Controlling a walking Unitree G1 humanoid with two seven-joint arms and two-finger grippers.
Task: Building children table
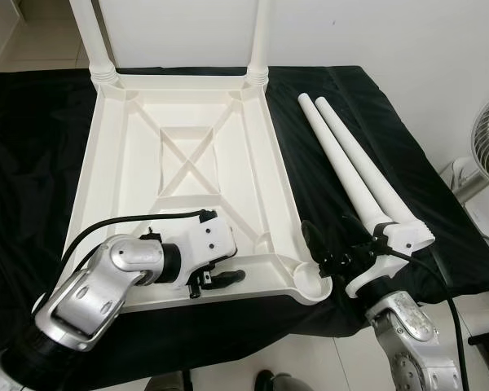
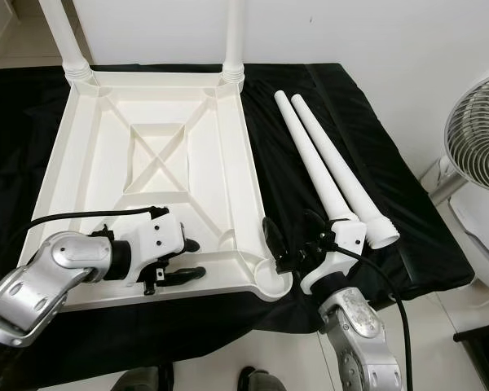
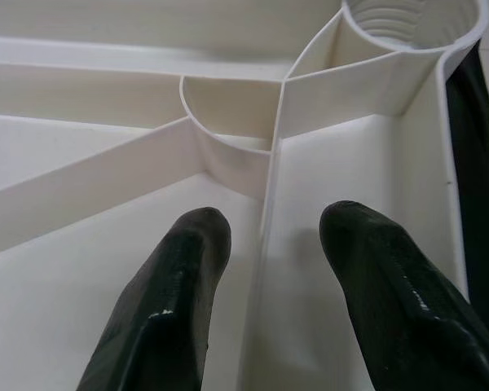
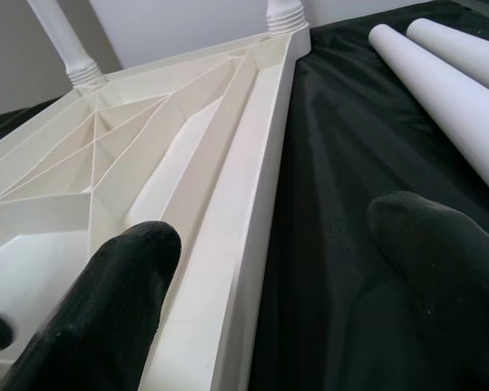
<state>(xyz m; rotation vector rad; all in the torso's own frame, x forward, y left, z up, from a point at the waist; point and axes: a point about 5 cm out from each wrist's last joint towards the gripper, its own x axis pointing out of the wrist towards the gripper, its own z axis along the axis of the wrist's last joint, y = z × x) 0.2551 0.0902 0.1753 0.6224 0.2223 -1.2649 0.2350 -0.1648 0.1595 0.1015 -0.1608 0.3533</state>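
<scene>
We keep our left gripper [image 1: 216, 281] low over the near edge of the tabletop [image 1: 114, 155], which lies upside down on the black cloth [image 1: 33, 147]. Its fingers [image 3: 175, 301] stand apart, one on each side of a thin rib [image 3: 270, 204] inside the tabletop, and they do not clamp anything. Just ahead of these fingers is the empty round socket [image 3: 411, 24] in the near right corner. Far ahead of this gripper, at the back edge, two legs [image 1: 88, 32] are already standing in their sockets.

Our right gripper [image 1: 334, 244] is at the near right corner of the tabletop. Its fingers [image 4: 98, 318] are wide apart: both are over the black cloth just outside the right rim. They hold nothing. To the right of this gripper, two loose legs [image 1: 350, 163] lie side by side on the cloth, their thick ends near it. Further right, on the floor, stands a fan [image 2: 481, 122].
</scene>
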